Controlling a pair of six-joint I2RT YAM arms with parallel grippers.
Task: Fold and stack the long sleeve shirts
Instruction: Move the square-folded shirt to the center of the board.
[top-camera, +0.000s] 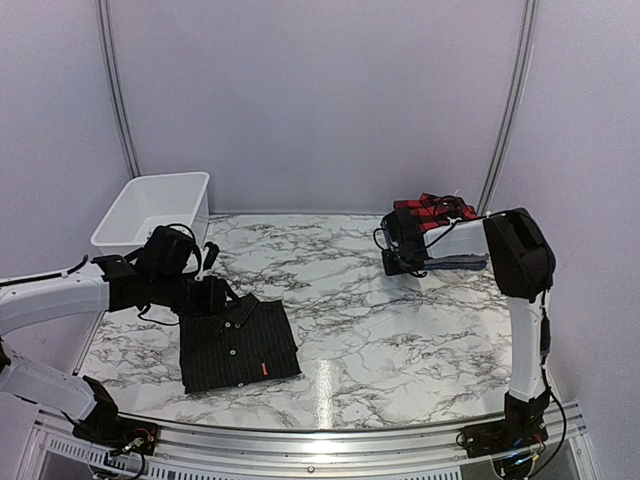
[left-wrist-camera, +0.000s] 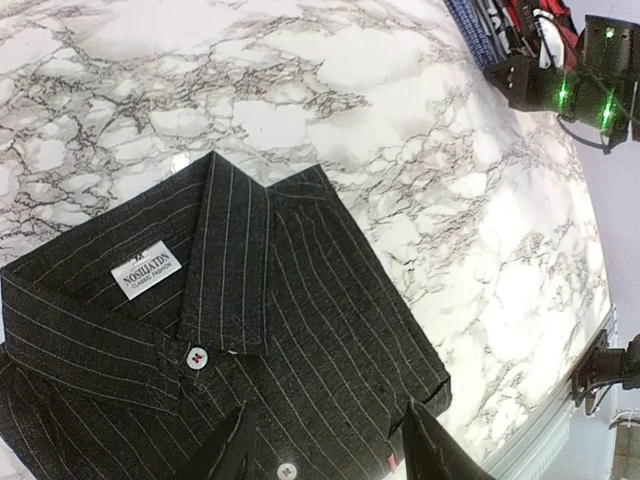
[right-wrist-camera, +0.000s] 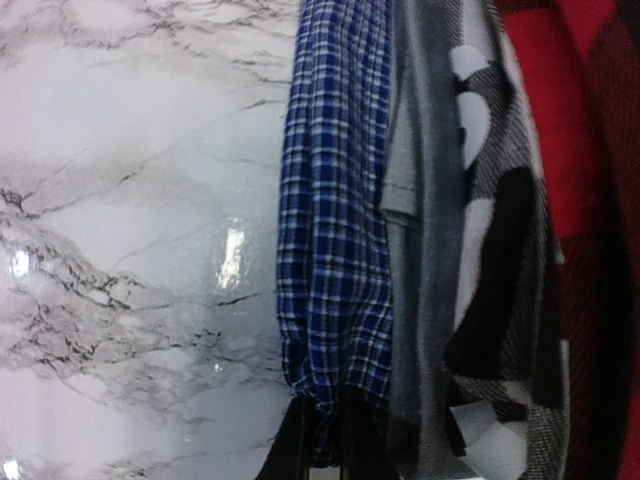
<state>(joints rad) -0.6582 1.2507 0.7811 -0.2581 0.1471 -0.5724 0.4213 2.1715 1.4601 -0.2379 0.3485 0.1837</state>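
A black pinstriped long sleeve shirt (top-camera: 238, 345) lies folded at the front left of the marble table, collar and white label (left-wrist-camera: 146, 270) facing up. My left gripper (top-camera: 213, 296) hovers over its collar end, and in the left wrist view the gripper (left-wrist-camera: 330, 455) stands open above the button placket with nothing in it. At the back right is a pile of shirts: red-and-black plaid (top-camera: 432, 210) on top, grey (right-wrist-camera: 425, 200) below it, and blue checked (right-wrist-camera: 335, 200) below that. My right gripper (right-wrist-camera: 328, 445) is shut on the edge of the blue checked shirt.
A white plastic bin (top-camera: 150, 215) stands at the back left corner, just behind my left arm. The table's curved front edge with a metal rail (top-camera: 320, 440) runs along the near side. My right arm (top-camera: 520, 260) reaches leftward to the pile.
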